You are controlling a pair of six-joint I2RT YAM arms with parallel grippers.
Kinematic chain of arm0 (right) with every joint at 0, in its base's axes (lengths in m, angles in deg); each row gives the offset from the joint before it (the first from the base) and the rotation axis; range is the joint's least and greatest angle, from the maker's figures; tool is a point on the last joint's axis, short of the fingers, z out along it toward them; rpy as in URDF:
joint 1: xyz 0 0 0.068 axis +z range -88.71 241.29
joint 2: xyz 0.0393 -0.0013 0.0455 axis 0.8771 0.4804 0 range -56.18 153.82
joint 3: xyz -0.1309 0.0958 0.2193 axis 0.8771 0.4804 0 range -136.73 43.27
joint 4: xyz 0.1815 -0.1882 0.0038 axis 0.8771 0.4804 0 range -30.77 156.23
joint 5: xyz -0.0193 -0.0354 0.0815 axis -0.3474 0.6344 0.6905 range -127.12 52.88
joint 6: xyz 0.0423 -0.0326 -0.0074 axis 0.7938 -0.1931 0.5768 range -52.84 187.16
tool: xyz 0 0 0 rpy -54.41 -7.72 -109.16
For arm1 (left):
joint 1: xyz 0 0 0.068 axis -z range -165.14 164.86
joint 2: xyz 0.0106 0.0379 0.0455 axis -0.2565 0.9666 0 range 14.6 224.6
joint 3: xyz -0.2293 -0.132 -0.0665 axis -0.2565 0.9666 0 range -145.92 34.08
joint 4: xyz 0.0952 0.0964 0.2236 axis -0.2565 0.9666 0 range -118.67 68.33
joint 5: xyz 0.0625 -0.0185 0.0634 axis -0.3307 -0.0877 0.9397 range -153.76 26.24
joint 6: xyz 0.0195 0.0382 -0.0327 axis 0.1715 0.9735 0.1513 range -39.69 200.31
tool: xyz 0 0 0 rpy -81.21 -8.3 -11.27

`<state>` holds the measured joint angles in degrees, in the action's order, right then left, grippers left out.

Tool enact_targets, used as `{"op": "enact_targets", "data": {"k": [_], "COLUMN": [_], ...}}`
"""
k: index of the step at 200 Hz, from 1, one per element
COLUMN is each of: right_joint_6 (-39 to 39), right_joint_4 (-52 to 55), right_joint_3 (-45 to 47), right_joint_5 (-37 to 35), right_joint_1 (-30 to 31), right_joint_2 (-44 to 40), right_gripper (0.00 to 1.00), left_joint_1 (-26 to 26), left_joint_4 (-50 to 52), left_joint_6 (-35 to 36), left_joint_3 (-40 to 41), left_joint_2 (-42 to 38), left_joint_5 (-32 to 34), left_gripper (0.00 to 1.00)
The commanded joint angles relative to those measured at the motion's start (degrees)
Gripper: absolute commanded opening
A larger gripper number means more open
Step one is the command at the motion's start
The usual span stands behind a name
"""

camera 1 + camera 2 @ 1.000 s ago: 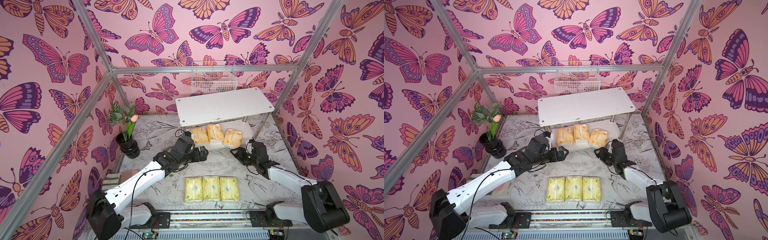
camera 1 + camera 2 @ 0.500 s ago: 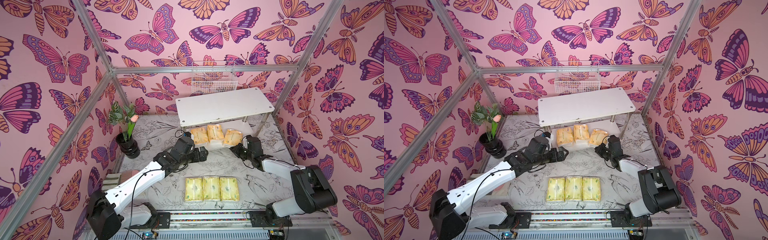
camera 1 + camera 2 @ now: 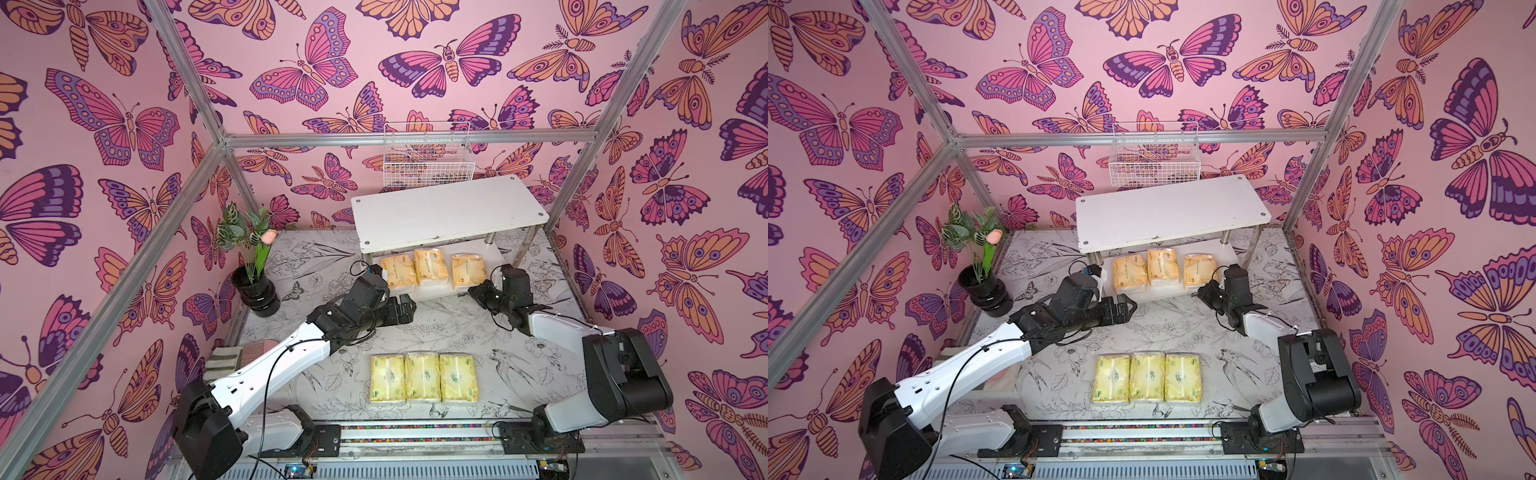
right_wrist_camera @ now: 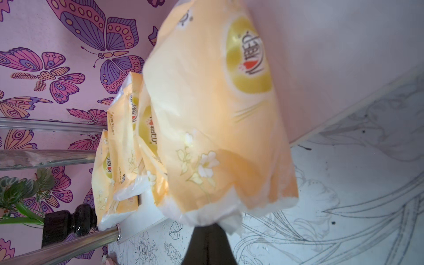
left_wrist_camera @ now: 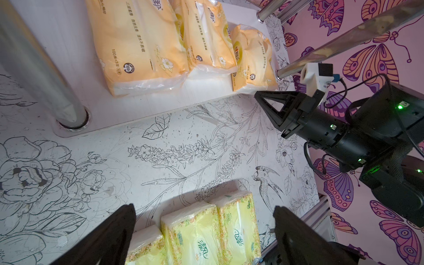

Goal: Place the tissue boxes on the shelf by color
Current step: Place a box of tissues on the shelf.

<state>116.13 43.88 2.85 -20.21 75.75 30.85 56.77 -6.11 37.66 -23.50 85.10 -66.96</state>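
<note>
Three orange tissue boxes lie side by side on the lower board of the shelf (image 3: 449,212): left (image 3: 398,272), middle (image 3: 430,266) and right (image 3: 468,270). Three pale green tissue boxes (image 3: 422,376) lie in a row on the mat near the front. My right gripper (image 3: 471,291) is shut, its tips against the near end of the right orange box (image 4: 206,114); the wrapper's white end is pinched between the fingers (image 4: 207,241). My left gripper (image 3: 405,309) hangs open and empty over the mat between the shelf and the green boxes (image 5: 195,236).
A black vase with a plant (image 3: 255,291) stands at the left of the mat. A white wire basket (image 3: 428,160) hangs on the back wall above the shelf. Chrome shelf legs (image 5: 41,75) stand close to both grippers. A small block stack (image 3: 241,355) sits at the mat's left edge.
My right gripper has shut and moved in to the near end of the right orange box. The left arm has not moved.
</note>
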Motion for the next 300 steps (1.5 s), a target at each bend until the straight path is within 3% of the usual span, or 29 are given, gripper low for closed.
{"op": "enact_targets", "data": {"k": [1,106,215,234,300], "right_joint_6": [-1.51,-1.6,-0.99,-1.45,-5.74], "right_joint_4": [1.05,1.55,0.95,2.52,17.55], "right_joint_3": [-2.21,-6.95,-5.58,-3.75,4.94], "right_joint_5": [-0.7,-0.81,3.19,5.0,5.55], "right_joint_1": [-1.05,-2.85,-3.94,-3.84,1.87], "right_joint_2": [1.61,7.06,3.76,-1.43,-24.73], "right_gripper": [0.0,0.0,0.01,0.09,0.59], "left_joint_1": [-0.43,-0.38,-0.43,-0.43,-0.34], "left_joint_4": [0.78,0.79,1.25,2.54,10.87], "left_joint_6": [-0.16,-0.47,-0.37,-0.41,-2.9], "left_joint_3": [0.71,0.89,1.05,1.15,9.11], "left_joint_2": [-0.82,-1.27,-2.42,-3.71,-13.77], "left_joint_5": [-0.23,-0.14,0.19,0.21,0.58], "left_gripper": [1.0,1.0,0.99,0.99,1.0]}}
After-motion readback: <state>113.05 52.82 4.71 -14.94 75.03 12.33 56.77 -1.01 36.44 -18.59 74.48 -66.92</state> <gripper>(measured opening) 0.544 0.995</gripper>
